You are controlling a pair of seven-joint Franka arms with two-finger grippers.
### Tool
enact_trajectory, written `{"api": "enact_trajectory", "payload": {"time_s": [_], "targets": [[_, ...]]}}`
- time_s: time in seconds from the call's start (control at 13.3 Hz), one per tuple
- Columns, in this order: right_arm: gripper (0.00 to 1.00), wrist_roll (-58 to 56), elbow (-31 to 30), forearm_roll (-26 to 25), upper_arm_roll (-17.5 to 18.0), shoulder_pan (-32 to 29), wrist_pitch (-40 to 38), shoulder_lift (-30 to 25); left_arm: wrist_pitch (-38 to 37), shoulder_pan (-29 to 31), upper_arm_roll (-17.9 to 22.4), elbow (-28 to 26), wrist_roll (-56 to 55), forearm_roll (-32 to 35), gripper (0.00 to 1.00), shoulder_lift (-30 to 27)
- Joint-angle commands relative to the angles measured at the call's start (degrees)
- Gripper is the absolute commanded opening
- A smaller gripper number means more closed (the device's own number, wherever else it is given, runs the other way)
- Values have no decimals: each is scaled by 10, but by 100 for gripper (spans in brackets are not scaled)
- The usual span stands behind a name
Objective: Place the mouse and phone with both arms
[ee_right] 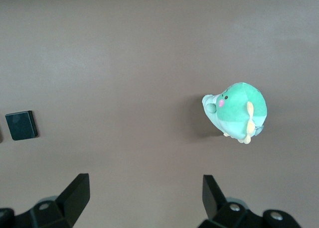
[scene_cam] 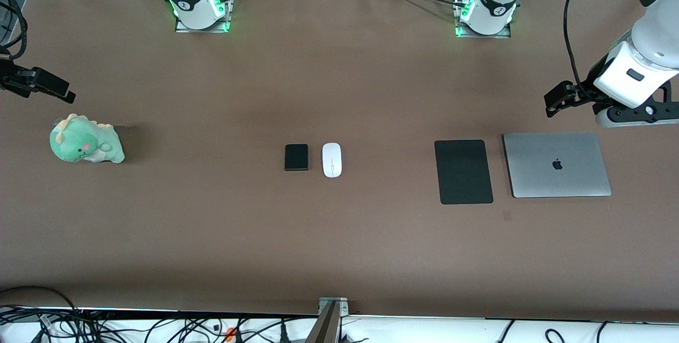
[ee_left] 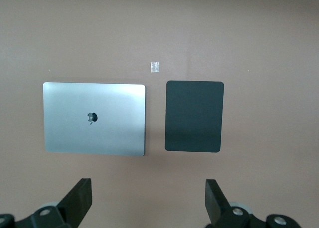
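The white mouse point(scene_cam: 331, 159) and the black phone point(scene_cam: 296, 157) lie side by side at the table's middle, the phone toward the right arm's end. My left gripper point(scene_cam: 636, 115) hangs open and empty in the air at the left arm's end, by the laptop's edge; its wrist view point(ee_left: 149, 185) shows its jaws wide apart. My right gripper point(ee_right: 144, 183) is open and empty, high over the table near a plush. Only its black end point(scene_cam: 42, 84) shows in the front view. The phone point(ee_right: 21, 125) also shows in the right wrist view.
A black mouse pad point(scene_cam: 463, 171) and a closed silver laptop point(scene_cam: 556, 164) lie side by side toward the left arm's end. A green plush dinosaur point(scene_cam: 85, 141) sits toward the right arm's end. Cables run along the table's near edge.
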Motion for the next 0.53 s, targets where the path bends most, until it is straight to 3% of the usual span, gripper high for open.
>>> {"api": "enact_trajectory", "payload": {"time_s": [0.0, 0.45], "targets": [[100, -3, -12, -1, 5, -5, -3, -14, -5, 5, 1, 5, 14, -13, 100, -2], [100, -3, -12, -1, 5, -5, -3, -14, -5, 4, 1, 12, 13, -14, 100, 4]]}}
